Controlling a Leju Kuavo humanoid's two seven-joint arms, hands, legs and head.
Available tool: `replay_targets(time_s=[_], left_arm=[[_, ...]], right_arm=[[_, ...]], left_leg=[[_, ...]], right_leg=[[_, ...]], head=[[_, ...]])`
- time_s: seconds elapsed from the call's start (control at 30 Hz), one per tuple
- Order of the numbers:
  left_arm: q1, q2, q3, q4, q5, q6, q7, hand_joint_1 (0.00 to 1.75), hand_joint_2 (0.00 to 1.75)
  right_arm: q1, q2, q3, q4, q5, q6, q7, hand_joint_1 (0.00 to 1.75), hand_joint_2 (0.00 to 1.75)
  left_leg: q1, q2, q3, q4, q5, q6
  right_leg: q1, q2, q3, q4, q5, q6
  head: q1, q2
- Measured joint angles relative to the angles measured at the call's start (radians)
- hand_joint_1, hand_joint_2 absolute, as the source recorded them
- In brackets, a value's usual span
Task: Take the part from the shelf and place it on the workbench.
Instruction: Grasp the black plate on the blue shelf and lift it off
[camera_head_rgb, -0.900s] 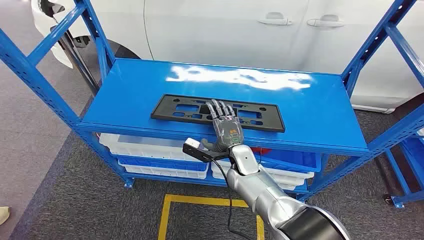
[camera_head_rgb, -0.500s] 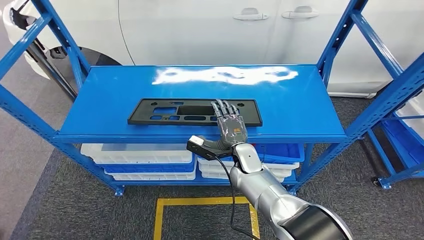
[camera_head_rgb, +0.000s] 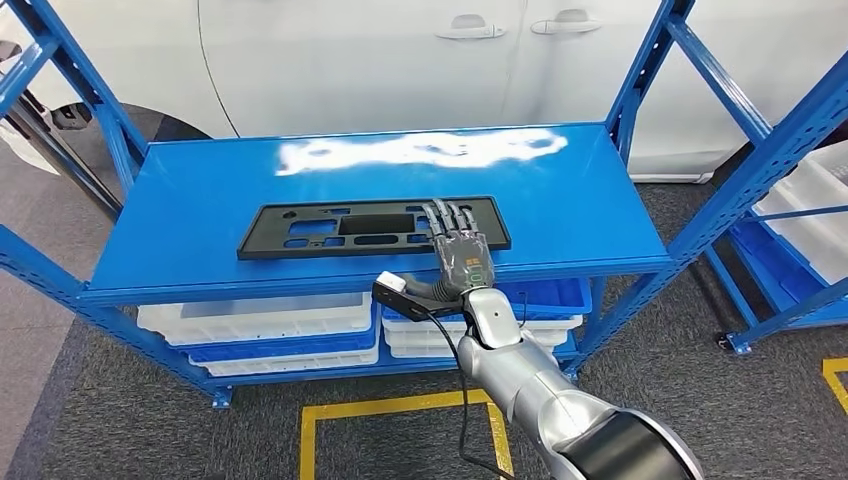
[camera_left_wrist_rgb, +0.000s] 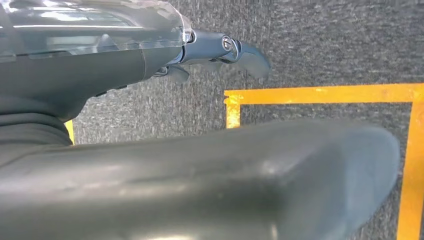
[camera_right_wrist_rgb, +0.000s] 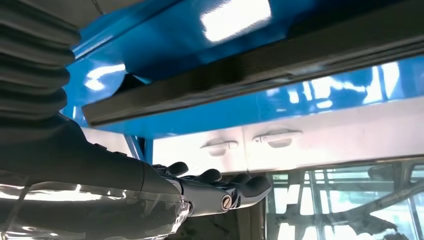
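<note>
One black license-plate frame lies flat on the top deck of a blue steel shelf, lengthwise along the deck, nearer the front edge than the back and a little left of centre; several slots and cut-outs pierce it. One right hand reaches over the front edge, palm down, fingers stretched out flat over the right end of the frame; whether they press on it or sit just above it cannot be told from the head view, and nothing is clasped in the hand. Under the deck, a lower level carries four white plastic bins, stacked two and two, with blue showing between them. A second blue rack stands off the shelf's right end, with more white bins on it. Behind the shelf, one white car shows two door handles. Yellow floor tape marks a box on grey carpet below the shelf front. The right wrist view adds the frame edge-on against the glossy blue deck, with the fingers spread and apart from that edge, closed on nothing. The left wrist view shows the left hand over grey carpet and yellow tape, fingers loosely extended, empty.
</note>
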Motion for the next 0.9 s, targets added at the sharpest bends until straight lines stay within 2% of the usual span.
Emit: replay_targets(time_s=[0.03, 0.1, 0.13, 0.17, 0.2, 0.27, 0.33, 0.37, 0.43, 0.5, 0.53, 0.6, 0.63, 0.67, 0.7, 0.73, 0.8, 0.83, 0.87, 0.9], left_arm=[[-0.001, 0.0, 0.0, 0.0, 0.0, 0.0, 0.0, 0.0, 0.0], [-0.002, 0.0, 0.0, 0.0, 0.0, 0.0, -0.001, 0.0, 0.0], [-0.001, 0.0, 0.0, 0.001, 0.0, 0.0, -0.001, 0.0, 0.0], [-0.001, 0.0, 0.0, 0.001, 0.0, 0.0, -0.001, 0.0, 0.0], [-0.001, 0.0, 0.0, 0.001, 0.0, 0.0, 0.0, 0.0, 0.0], [-0.002, 0.0, 0.0, 0.001, 0.0, 0.001, 0.002, 0.0, 0.0], [-0.003, -0.001, 0.0, 0.001, 0.0, 0.002, 0.002, 0.0, 0.0], [-0.004, -0.001, 0.0, 0.001, 0.0, 0.003, 0.002, 0.0, 0.0], [-0.004, -0.002, 0.0, 0.001, 0.0, 0.003, 0.003, 0.0, 0.0], [-0.004, -0.001, 0.0, 0.001, 0.0, 0.003, 0.003, 0.0, 0.0], [-0.004, -0.001, 0.0, 0.001, 0.0, 0.003, 0.003, 0.0, 0.0], [-0.004, -0.002, 0.0, 0.001, 0.0, 0.003, 0.002, 0.0, 0.0], [-0.004, -0.002, 0.0, 0.001, 0.0, 0.003, 0.002, 0.0, 0.0], [-0.003, -0.002, 0.0, 0.001, 0.0, 0.003, 0.002, 0.0, 0.0], [-0.003, -0.002, 0.0, 0.001, 0.0, 0.003, 0.002, 0.0, 0.0], [-0.003, -0.002, 0.0, 0.001, 0.0, 0.003, 0.002, 0.0, 0.0], [-0.003, -0.002, 0.0, 0.001, 0.0, 0.003, 0.002, 0.0, 0.0], [-0.004, -0.002, 0.0, 0.001, 0.0, 0.003, 0.003, 0.0, 0.0], [-0.004, -0.002, 0.0, 0.001, 0.0, 0.003, 0.002, 0.0, 0.0], [-0.004, -0.002, 0.0, 0.001, 0.0, 0.003, 0.002, 0.0, 0.0]], right_arm=[[-0.003, 0.0, 0.0, 0.0, 0.001, -0.001, -0.001, 0.0, 1.75], [-0.005, 0.0, 0.0, 0.0, 0.013, -0.004, 0.002, 0.0, 1.75], [-0.002, 0.0, 0.001, -0.001, 0.025, -0.006, 0.008, 0.0, 1.75], [0.003, 0.0, 0.001, -0.003, 0.039, -0.008, 0.014, 0.0, 1.75], [0.01, 0.0, 0.004, -0.009, 0.056, -0.009, 0.022, 0.0, 1.75], [0.022, 0.0, 0.01, -0.033, 0.087, -0.009, 0.034, 0.0, 1.75], [0.027, 0.001, 0.017, -0.057, 0.103, -0.011, 0.032, 0.0, 1.75], [0.029, 0.002, 0.02, -0.066, 0.105, -0.013, 0.025, 0.0, 1.75], [0.039, 0.004, 0.023, -0.078, 0.103, -0.014, 0.007, 0.0, 1.75], [0.049, 0.007, 0.026, -0.092, 0.1, -0.015, -0.008, 0.0, 1.75], [0.052, 0.011, 0.027, -0.1, 0.1, -0.015, -0.014, 0.0, 1.75], [0.059, 0.019, 0.029, -0.116, 0.105, -0.015, -0.021, 0.0, 1.75], [0.065, 0.021, 0.032, -0.122, 0.109, -0.015, -0.021, 0.0, 1.75], [0.071, 0.023, 0.034, -0.128, 0.114, -0.015, -0.02, 0.0, 1.75], [0.076, 0.024, 0.037, -0.133, 0.119, -0.015, -0.019, 0.0, 1.75], [0.08, 0.026, 0.04, -0.139, 0.123, -0.015, -0.018, 0.0, 1.75], [0.082, 0.032, 0.047, -0.155, 0.128, -0.015, -0.017, 0.0, 1.75], [0.082, 0.034, 0.051, -0.164, 0.128, -0.015, -0.017, 0.0, 1.75], [0.083, 0.036, 0.054, -0.174, 0.128, -0.015, -0.018, 0.0, 1.75], [0.085, 0.036, 0.058, -0.182, 0.128, -0.016, -0.02, 0.0, 1.75]], left_leg=[[0.001, 0.001, 0.0, -0.002, 0.002, 0.005], [-0.001, 0.005, -0.001, -0.002, 0.002, 0.01], [-0.002, 0.007, -0.001, -0.002, 0.002, 0.012], [-0.002, 0.008, -0.001, -0.001, 0.002, 0.012], [-0.002, 0.008, -0.001, -0.001, 0.001, 0.012], [-0.003, 0.009, 0.0, 0.001, -0.001, 0.009], [-0.007, 0.01, -0.001, 0.004, -0.003, 0.003], [-0.008, 0.011, -0.001, 0.005, -0.004, -0.002], [-0.008, 0.013, 0.0, 0.003, -0.004, -0.012], [-0.007, 0.013, -0.007, 0.023, -0.022, -0.023], [-0.006, 0.012, -0.021, 0.059, -0.045, -0.028], [-0.002, 0.011, -0.079, 0.187, -0.111, -0.037], [-0.001, 0.011, -0.109, 0.25, -0.134, -0.04], [0.0, 0.011, -0.129, 0.288, -0.141, -0.042], [0.0, 0.011, -0.13, 0.286, -0.127, -0.043], [0.0, 0.011, -0.11, 0.242, -0.096, -0.042], [0.0, 0.009, -0.041, 0.1, -0.029, -0.037], [-0.001, 0.007, -0.014, 0.046, -0.011, -0.032], [-0.003, 0.005, -0.001, 0.016, -0.005, -0.028], [-0.005, 0.003, 0.002, 0.008, -0.009, -0.023]], right_leg=[[-0.001, -0.008, -0.018, 0.04, -0.026, 0.005], [-0.005, -0.021, -0.078, 0.172, -0.091, 0.011], [-0.007, -0.023, -0.105, 0.228, -0.11, 0.012], [-0.008, -0.024, -0.119, 0.257, -0.113, 0.011], [-0.008, -0.025, -0.113, 0.244, -0.095, 0.01], [-0.007, -0.029, -0.053, 0.12, -0.029, 0.001], [-0.002, -0.035, 0.002, 0.005, 0.01, -0.008], [0.0, -0.038, 0.012, -0.018, 0.013, -0.011], [0.001, -0.036, 0.014, -0.024, 0.013, -0.018], [-0.004, -0.035, 0.017, -0.03, 0.017, -0.028], [-0.007, -0.034, 0.019, -0.033, 0.019, -0.033], [-0.008, -0.033, 0.02, -0.033, 0.019, -0.038], [-0.007, -0.032, 0.02, -0.033, 0.019, -0.039], [-0.007, -0.031, 0.02, -0.033, 0.019, -0.039], [-0.007, -0.03, 0.021, -0.032, 0.018, -0.039], [-0.008, -0.028, 0.022, -0.032, 0.017, -0.037], [-0.006, -0.024, 0.024, -0.028, 0.013, -0.032], [-0.004, -0.022, 0.023, -0.025, 0.011, -0.027], [-0.002, -0.021, 0.021, -0.024, 0.011, -0.023], [-0.001, -0.02, 0.019, -0.023, 0.012, -0.018]], head=[[0.0, 0.0], [0.0, 0.0], [0.0, 0.0], [0.0, 0.0], [0.0, 0.0], [0.0, 0.0], [0.0, 0.0], [0.0, 0.0], [0.0, 0.0], [0.0, 0.0], [0.0, 0.0], [0.0, 0.0], [0.0, 0.0], [0.0, 0.0], [0.0, 0.0], [0.0, 0.0], [0.0, 0.0], [0.0, 0.0], [0.0, 0.0], [0.0, 0.0]])
